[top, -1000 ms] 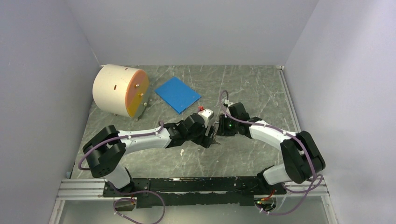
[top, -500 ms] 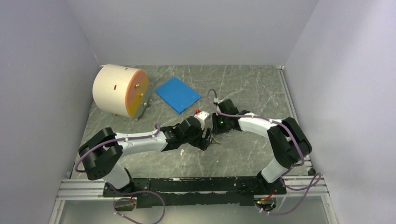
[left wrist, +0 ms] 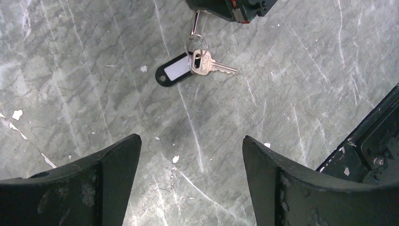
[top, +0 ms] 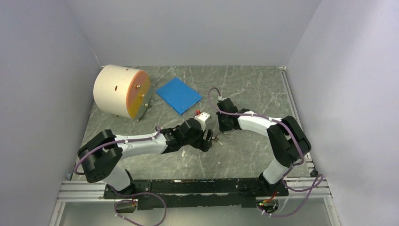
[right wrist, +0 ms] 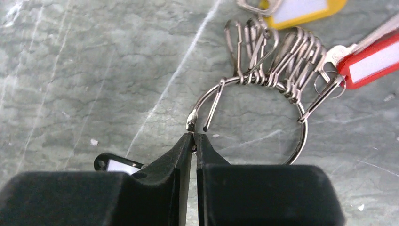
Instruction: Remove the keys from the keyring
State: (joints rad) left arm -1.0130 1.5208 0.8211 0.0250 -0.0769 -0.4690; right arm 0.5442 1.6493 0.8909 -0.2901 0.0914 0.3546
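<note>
1. Your right tool [right wrist: 193, 140] has its two black fingers pressed together. They pinch the keyring [right wrist: 305, 136] on the wire just below its hooked clasp end.
2. The keyring is a thin silver wire loop lying flat on the grey marbled surface [top: 244, 155]. A small empty clip hangs from it inside the loop.
3. A row of small silver clips [right wrist: 277, 56] is bunched together on the keyring's far arc.
4. The red-tag key [right wrist: 369, 63] lies just outside the keyring, at its far right. A small ring links it to the end clip.
5. A yellow tag [right wrist: 301, 9] lies beyond the clips, partly cut off at the frame edge.
6. The black-tag key [left wrist: 211, 66] lies on the surface just beside the keyring's clasp side, close to the right tool. You cannot tell whether it is on the loop.
7. Your left tool [left wrist: 190, 141] is spread wide and holds nothing. It sits near the keyring, on its near-left side.
8. A blue pad [top: 179, 94] lies well beyond the keyring, to the left. A cream drum [top: 121, 91] with an orange face stands farther left.
</note>
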